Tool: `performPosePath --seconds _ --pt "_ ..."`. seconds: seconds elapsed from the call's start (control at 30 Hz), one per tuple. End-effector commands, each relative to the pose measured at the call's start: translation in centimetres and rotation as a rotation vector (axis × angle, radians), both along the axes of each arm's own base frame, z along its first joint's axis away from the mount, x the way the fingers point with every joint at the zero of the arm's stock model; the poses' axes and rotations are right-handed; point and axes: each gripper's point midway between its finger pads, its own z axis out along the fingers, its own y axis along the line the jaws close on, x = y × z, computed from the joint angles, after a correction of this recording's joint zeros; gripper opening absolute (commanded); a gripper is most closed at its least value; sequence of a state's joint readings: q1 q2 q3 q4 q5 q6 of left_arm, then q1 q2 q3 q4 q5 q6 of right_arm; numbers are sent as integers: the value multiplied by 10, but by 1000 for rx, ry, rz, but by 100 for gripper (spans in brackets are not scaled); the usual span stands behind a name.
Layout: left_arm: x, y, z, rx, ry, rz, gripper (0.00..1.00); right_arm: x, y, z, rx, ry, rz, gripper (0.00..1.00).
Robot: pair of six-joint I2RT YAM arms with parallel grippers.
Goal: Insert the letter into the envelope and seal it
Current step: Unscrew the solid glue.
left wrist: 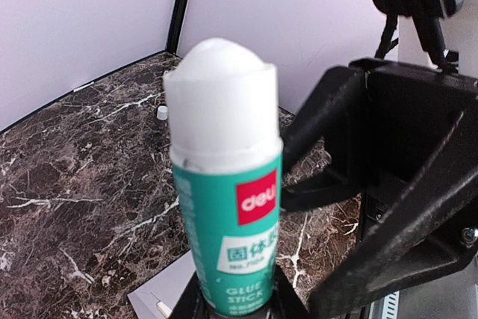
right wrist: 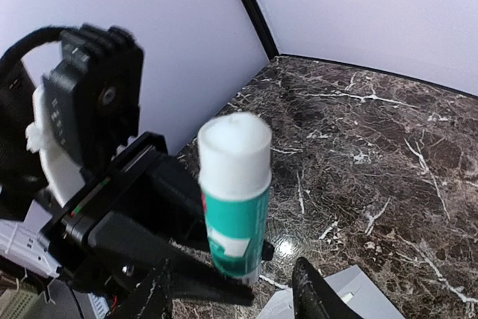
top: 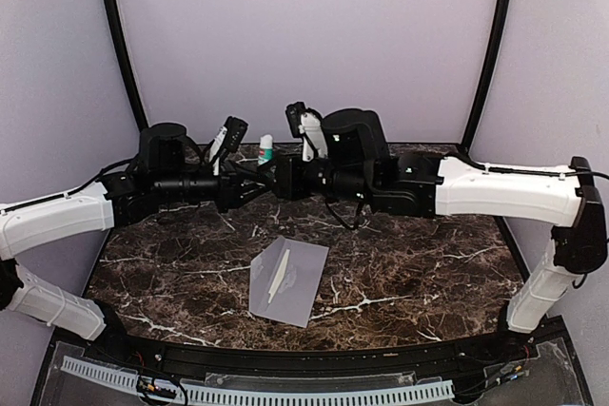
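Bearing the envelope [top: 303, 284], dark marble tabletop [top: 419, 254], lilac walls [top: 304, 35].

The envelope [top: 297, 284] lies flat on the table [top: 428, 254], glue stick [top: 265, 149] upright beyond.

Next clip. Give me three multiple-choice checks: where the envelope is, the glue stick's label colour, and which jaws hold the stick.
1. The envelope is:
A flat on the table
B in the right jaws
C leaning on the back wall

2. The glue stick has a label that is:
A orange
B teal green
C black

3. The glue stick is:
A lying on the table
B held by the left jaws
C held by the right jaws

Answers:
1 A, it lies flat on the marble, below both arms.
2 B, teal green under a white top.
3 B, its base sits between the left jaws, while the right jaws stand apart.
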State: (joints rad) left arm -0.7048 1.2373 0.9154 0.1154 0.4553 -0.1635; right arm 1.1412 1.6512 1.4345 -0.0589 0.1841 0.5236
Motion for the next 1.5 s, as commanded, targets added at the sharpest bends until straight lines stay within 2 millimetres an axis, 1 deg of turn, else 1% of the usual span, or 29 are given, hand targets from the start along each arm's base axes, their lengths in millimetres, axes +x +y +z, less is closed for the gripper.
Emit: performPosePath --seconds 0.0,0.1,0.13,0.17,0.2,0.3,0.33,0.37,0.4,0.5,0.57,0.7,0.77,0.93,1.1,1.17,1.27,1.47 --pt "-1 2 27 -62 -61 -9 0 -24 -12 44 138 -85 125 56" --pt "-2 3 31 -78 -56 -20 0 -43 -22 57 196 -131 219 66" --pt "-3 4 34 -86 -63 -26 0 -49 -29 64 221 -149 239 69" --pt "-8 4 36 -95 -68 -47 0 -51 -34 67 238 -160 253 72" --pt "-10 3 41 -108 -83 -60 0 -53 -39 66 253 -159 268 73" --pt "-32 -1 50 -155 -104 -184 0 -63 -51 68 318 -162 362 77" --pt "-46 -4 56 -181 -114 -264 0 -65 -54 68 339 -166 398 78" --pt "-51 -5 60 -197 -121 -302 0 -68 -55 66 352 -163 432 78" --pt "-69 -9 62 -219 -105 -420 0 -76 -53 69 378 -170 529 79" --pt "-72 -13 58 -203 -101 -436 0 -88 -44 74 392 -179 626 79" --pt "-77 -16 56 -194 -104 -459 0 -89 -40 75 395 -177 651 78" --pt "-89 -19 57 -204 -93 -514 0 -91 -32 73 393 -178 674 73" --pt "-89 -20 57 -201 -96 -512 0 -95 -29 73 393 -182 704 69" --pt "-91 -20 56 -190 -104 -515 0 -94 -23 73 388 -181 703 57" --pt "-93 -22 55 -189 -99 -521 0 -99 -20 79 403 -191 726 49" --pt "-94 -23 54 -189 -96 -528 0 -99 -18 78 401 -188 724 48" --pt "-96 -24 52 -187 -92 -536 0 -97 -15 76 396 -185 715 42" --pt "-95 -25 52 -184 -97 -524 0 -97 -14 78 409 -191 714 27"
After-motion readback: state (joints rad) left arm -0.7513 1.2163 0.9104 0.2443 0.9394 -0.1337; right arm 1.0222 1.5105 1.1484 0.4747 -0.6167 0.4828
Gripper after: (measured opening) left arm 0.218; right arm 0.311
